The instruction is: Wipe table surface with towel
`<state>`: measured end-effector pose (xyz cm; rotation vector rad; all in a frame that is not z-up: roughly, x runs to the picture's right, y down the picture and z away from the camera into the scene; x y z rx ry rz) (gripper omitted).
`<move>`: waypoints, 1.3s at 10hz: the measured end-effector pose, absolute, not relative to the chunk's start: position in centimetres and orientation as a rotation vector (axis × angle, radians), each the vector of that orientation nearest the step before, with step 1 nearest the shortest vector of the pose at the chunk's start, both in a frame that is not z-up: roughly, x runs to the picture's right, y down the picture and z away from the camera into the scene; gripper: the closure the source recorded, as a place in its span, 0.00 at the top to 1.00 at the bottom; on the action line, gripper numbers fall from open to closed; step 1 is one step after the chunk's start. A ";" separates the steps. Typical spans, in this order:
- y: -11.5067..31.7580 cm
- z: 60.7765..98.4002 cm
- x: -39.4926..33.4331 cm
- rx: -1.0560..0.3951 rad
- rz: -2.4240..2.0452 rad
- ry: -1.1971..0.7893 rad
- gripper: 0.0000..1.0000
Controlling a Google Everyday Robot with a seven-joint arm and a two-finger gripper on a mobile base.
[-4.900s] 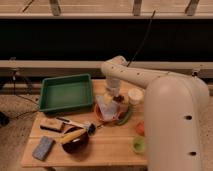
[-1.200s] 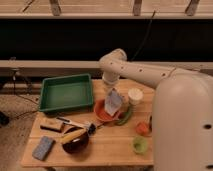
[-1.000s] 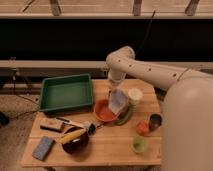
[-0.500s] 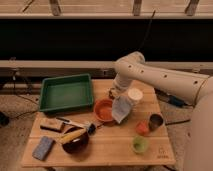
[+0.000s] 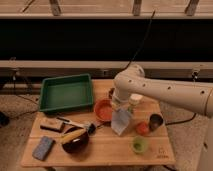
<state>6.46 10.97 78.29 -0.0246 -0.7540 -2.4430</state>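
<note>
A pale grey towel (image 5: pixel 121 123) hangs from my gripper (image 5: pixel 120 107) over the middle of the wooden table (image 5: pixel 107 151). Its lower edge reaches the table top, just right of the red bowl (image 5: pixel 103 110). The gripper is shut on the towel's top edge. My white arm (image 5: pixel 160 92) comes in from the right and bends down over the table's back edge.
A green tray (image 5: pixel 66 93) sits at the back left. A white cup (image 5: pixel 135 100) stands behind the towel. A dark cup (image 5: pixel 155 121), a red object (image 5: pixel 142 128) and a green cup (image 5: pixel 139 145) are to the right. A brown bowl with a banana (image 5: pixel 75 140), a brush (image 5: pixel 75 122), a wooden block (image 5: pixel 51 125) and a blue sponge (image 5: pixel 43 148) are at the left.
My arm has swung right with the towel hanging from the gripper. The towel has left the red bowl and come down to the table beside it.
</note>
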 end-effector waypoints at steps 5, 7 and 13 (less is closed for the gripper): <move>16.2 77.7 5.8 -0.005 -2.431 -0.768 0.00; 16.7 77.6 5.8 0.005 -2.410 -0.785 0.00; 16.9 77.7 5.6 0.010 -2.410 -0.802 0.00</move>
